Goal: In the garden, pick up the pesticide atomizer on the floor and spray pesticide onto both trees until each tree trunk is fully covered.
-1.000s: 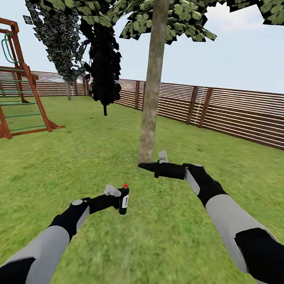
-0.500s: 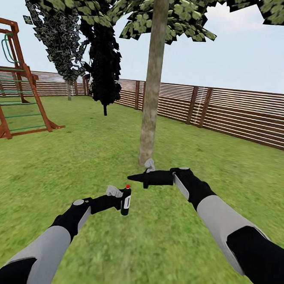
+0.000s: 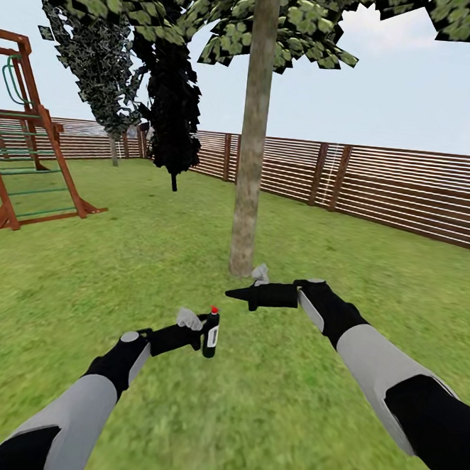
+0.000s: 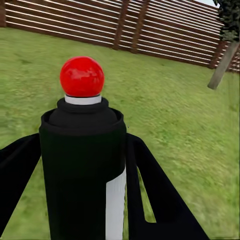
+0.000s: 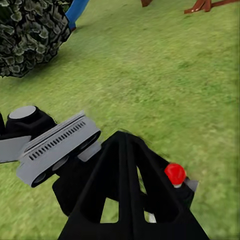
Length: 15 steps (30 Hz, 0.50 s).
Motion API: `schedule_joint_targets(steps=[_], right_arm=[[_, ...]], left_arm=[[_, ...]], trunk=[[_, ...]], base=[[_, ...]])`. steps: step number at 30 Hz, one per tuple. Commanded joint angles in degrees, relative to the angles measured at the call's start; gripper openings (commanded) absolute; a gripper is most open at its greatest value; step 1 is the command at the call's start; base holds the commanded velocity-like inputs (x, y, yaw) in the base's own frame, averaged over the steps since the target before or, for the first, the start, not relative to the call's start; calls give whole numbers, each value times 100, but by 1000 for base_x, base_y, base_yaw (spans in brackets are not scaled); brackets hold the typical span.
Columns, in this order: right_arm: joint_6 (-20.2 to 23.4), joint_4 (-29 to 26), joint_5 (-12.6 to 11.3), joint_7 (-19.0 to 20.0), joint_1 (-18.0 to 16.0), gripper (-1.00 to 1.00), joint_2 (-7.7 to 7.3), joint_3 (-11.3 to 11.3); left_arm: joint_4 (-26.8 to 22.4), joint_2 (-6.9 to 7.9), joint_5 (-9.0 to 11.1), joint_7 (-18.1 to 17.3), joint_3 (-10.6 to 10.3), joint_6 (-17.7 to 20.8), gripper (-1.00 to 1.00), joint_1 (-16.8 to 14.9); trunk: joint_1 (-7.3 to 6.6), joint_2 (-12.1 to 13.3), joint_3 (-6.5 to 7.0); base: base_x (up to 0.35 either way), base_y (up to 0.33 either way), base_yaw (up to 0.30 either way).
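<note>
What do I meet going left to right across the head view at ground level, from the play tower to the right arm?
Red-brown wooden play tower → left gripper shut on the black red-capped pesticide atomizer → straight grey-brown tree trunk → black right gripper, shut and empty.

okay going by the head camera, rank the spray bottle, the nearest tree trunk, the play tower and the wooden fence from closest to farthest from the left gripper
1. Spray bottle, held in the left gripper.
2. Tree trunk, ahead, slightly right.
3. Play tower, far left.
4. Wooden fence, along the back of the lawn.
</note>
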Motion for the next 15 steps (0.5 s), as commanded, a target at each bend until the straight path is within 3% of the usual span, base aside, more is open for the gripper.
schedule_joint_targets(steps=[1,9,15], right_arm=[[2,0,0,-1,0,-100,-2,0],[0,3,5,-7,0,-100,0,7],[-8,17,8,-230,0,-100,172,72]], left_arm=[[24,1,5,-60,6,-30,-100,-1],[65,1,2,-158,9,-80,-100,-1],[66,1,2,-159,9,-81,-100,-1]], trunk=[[0,0,0],[0,0,0],[0,0,0]], base=[[0,0,0],[0,0,0],[0,0,0]])
